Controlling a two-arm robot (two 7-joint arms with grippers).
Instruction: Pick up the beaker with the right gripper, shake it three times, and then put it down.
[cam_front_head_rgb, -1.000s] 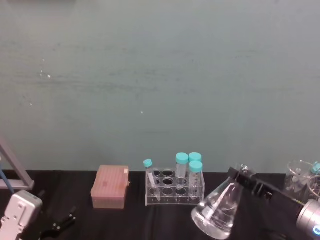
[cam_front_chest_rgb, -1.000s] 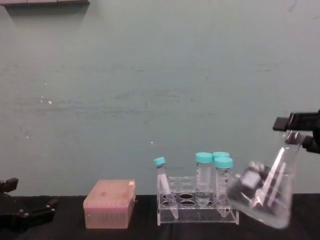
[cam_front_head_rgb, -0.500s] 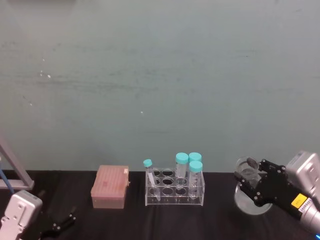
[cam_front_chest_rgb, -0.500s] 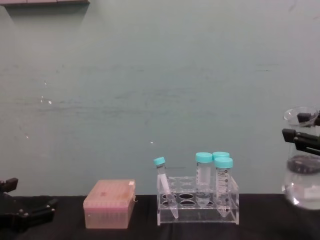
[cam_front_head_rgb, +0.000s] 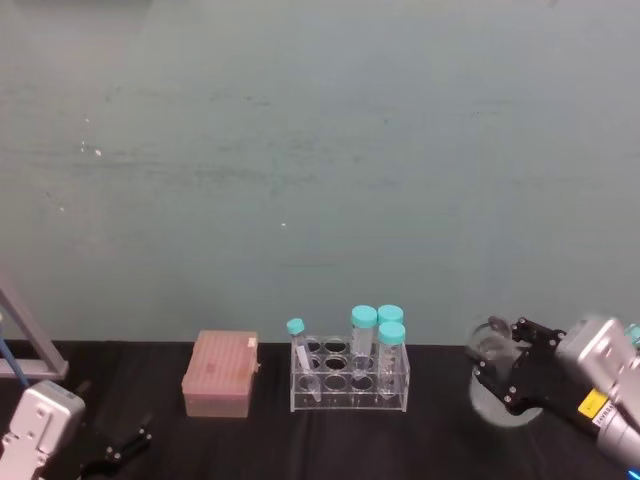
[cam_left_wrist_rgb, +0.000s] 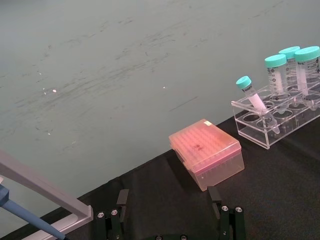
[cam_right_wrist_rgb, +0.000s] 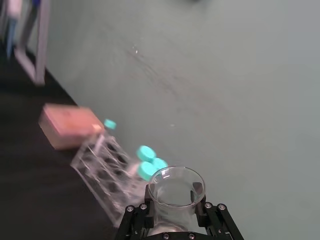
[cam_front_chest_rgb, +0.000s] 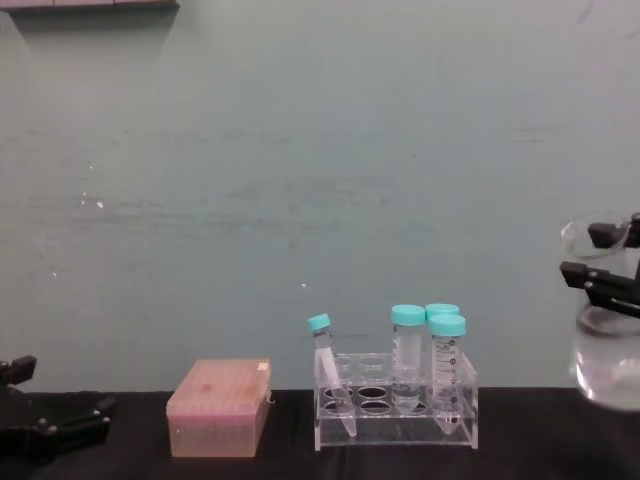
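The right gripper (cam_front_head_rgb: 503, 362) is clamped on the neck of the beaker (cam_front_head_rgb: 490, 345), just under the flared rim, and holds it upright at the right end of the black table (cam_front_head_rgb: 440, 430). In the chest view the beaker (cam_front_chest_rgb: 606, 372) sits hard against the right border, liquid in its wide base; I cannot tell if the base touches the table. From the right wrist, the blocky jaws press either side of the glass neck (cam_right_wrist_rgb: 172, 205). A bare strip of table separates the beaker from the tube rack (cam_front_head_rgb: 350, 376), which stands mid-table near the teal wall (cam_front_head_rgb: 320, 150). The pink tip box (cam_front_head_rgb: 220, 375) lies just left of the rack. The left gripper (cam_left_wrist_rgb: 170, 212) rests low at the table's left end, prongs spread wide, well apart from the box
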